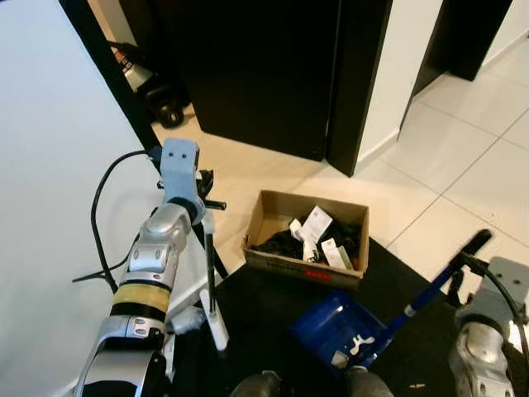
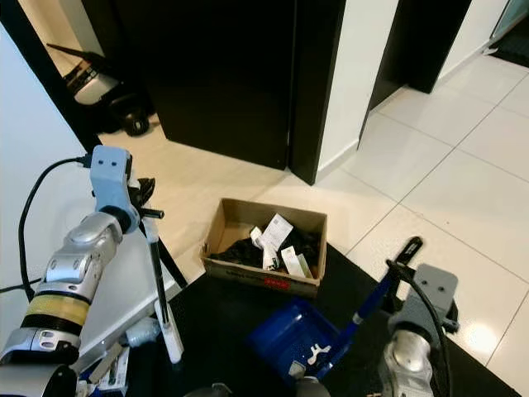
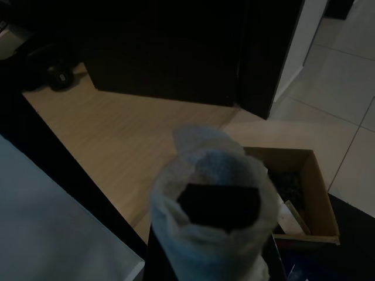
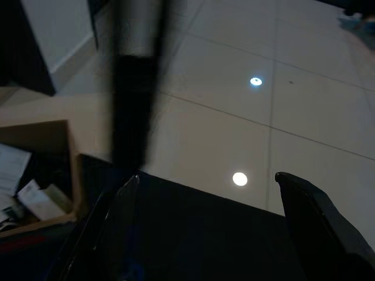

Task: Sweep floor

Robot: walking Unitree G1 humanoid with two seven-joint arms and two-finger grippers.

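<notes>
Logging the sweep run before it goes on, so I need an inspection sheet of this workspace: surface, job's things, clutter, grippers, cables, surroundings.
Surface: black mat over pale floor tiles and wood flooring.
Job's things: blue dustpan with scraps in it, on the mat, on a long blue handle; white broom on a thin black pole.
Clutter: open cardboard box holding dark items and white packets, at the mat's edge.
Grippers: left gripper at the broom pole's top; right gripper at the dustpan handle.
Cables: black cable looping off the left arm.
Surroundings: dark door, white wall, wheeled object beyond.
</notes>
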